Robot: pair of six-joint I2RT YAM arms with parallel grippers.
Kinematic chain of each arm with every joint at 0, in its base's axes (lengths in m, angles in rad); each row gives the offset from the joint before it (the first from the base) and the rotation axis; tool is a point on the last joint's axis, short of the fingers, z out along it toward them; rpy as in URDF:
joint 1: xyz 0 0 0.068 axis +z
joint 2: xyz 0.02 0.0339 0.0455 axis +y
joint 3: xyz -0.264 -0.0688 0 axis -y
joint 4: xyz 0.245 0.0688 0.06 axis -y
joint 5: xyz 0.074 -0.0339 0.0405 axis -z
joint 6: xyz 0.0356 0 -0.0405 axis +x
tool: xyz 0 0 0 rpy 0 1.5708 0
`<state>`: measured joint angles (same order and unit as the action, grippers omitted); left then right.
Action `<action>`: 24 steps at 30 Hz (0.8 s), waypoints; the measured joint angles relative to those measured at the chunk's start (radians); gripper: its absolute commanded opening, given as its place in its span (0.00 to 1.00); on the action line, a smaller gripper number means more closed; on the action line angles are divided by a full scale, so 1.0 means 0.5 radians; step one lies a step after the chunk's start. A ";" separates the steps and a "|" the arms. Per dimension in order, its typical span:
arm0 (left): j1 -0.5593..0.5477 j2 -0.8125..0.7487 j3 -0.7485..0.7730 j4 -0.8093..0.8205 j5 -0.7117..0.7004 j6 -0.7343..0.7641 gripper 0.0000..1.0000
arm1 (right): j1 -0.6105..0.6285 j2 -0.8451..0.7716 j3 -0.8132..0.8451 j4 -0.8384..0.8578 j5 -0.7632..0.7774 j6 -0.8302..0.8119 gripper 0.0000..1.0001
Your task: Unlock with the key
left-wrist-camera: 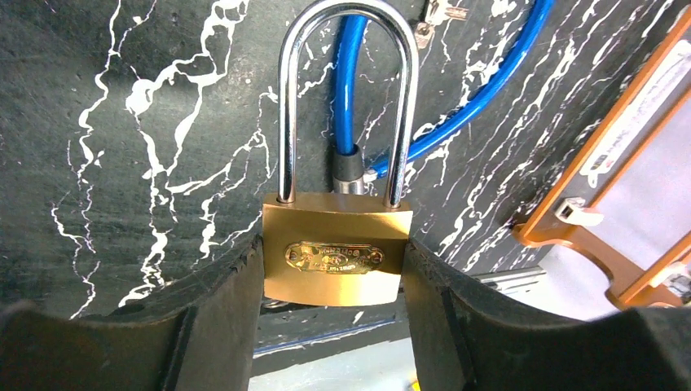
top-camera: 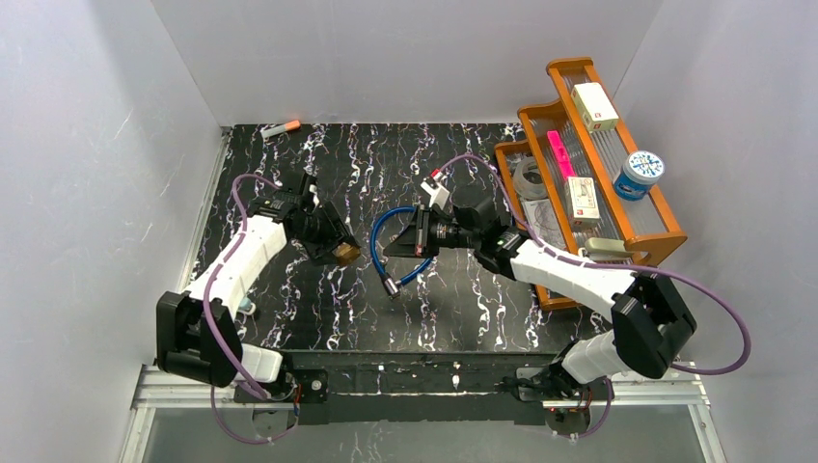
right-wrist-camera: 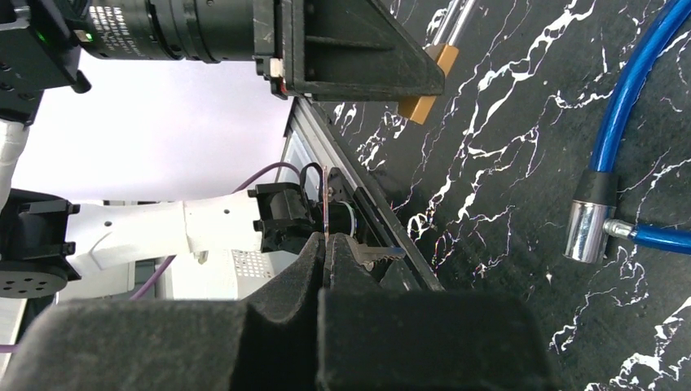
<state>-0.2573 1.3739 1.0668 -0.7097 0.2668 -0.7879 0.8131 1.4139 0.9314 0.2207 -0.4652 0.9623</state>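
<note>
- Two fingers [left-wrist-camera: 220, 326] of the left gripper [left-wrist-camera: 334, 273] clamp the brass padlock [left-wrist-camera: 336, 244] by its body.
- Right of the padlock: blue cable [top-camera: 384, 241], then right gripper [right-wrist-camera: 326, 244] pinched shut on the key [right-wrist-camera: 326, 204].
- Farther right: wooden rack [top-camera: 666, 243] holding white boxes [top-camera: 595, 106], tape roll [top-camera: 529, 178], pink stick [top-camera: 559, 152], blue-lidded tub [top-camera: 640, 174].

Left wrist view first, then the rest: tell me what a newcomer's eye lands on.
The brass padlock, clamped in the left pincer, fills the left wrist view, with a blue cable lying beyond it. Opposite it, the right pincer is shut on a thin key seen edge-on, not yet at the lock.
</note>
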 measured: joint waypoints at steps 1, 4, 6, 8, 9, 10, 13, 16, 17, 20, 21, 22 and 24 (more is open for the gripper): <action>0.000 -0.014 0.000 0.002 0.000 -0.021 0.11 | 0.007 0.003 0.000 -0.001 0.005 0.002 0.01; 0.000 -0.043 0.008 0.004 -0.002 -0.070 0.11 | 0.056 0.014 0.000 -0.002 0.046 0.008 0.01; 0.000 -0.064 0.021 0.003 -0.005 -0.095 0.11 | 0.095 0.030 0.001 -0.002 0.072 0.010 0.01; 0.000 -0.089 0.034 0.005 -0.016 -0.114 0.11 | 0.133 0.056 0.001 -0.009 0.096 0.014 0.01; 0.000 -0.104 0.043 0.003 -0.022 -0.123 0.11 | 0.149 0.069 0.002 -0.018 0.112 0.015 0.01; 0.000 -0.118 0.052 0.004 -0.027 -0.129 0.11 | 0.165 0.082 0.004 -0.027 0.127 0.015 0.01; 0.000 -0.164 0.079 0.004 -0.034 -0.146 0.11 | 0.204 0.121 0.021 -0.072 0.169 0.015 0.01; 0.000 -0.192 0.093 0.006 -0.034 -0.160 0.11 | 0.233 0.145 0.051 -0.098 0.202 0.014 0.01; 0.000 -0.200 0.094 0.008 -0.032 -0.163 0.11 | 0.239 0.150 0.065 -0.108 0.211 0.014 0.01; 0.000 -0.214 0.094 0.011 -0.029 -0.177 0.11 | 0.251 0.157 0.108 -0.124 0.239 0.014 0.01; 0.000 -0.216 0.094 0.012 -0.027 -0.181 0.11 | 0.254 0.157 0.117 -0.124 0.246 0.014 0.01; 0.000 -0.216 0.094 0.014 -0.024 -0.185 0.11 | 0.256 0.157 0.123 -0.124 0.250 0.015 0.01; 0.000 -0.216 0.094 0.024 -0.014 -0.197 0.11 | 0.260 0.157 0.127 -0.124 0.257 0.015 0.01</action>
<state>-0.2573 1.2659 1.1137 -0.6979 0.2600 -0.8864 0.9432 1.4925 0.9951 0.1585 -0.3367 0.9699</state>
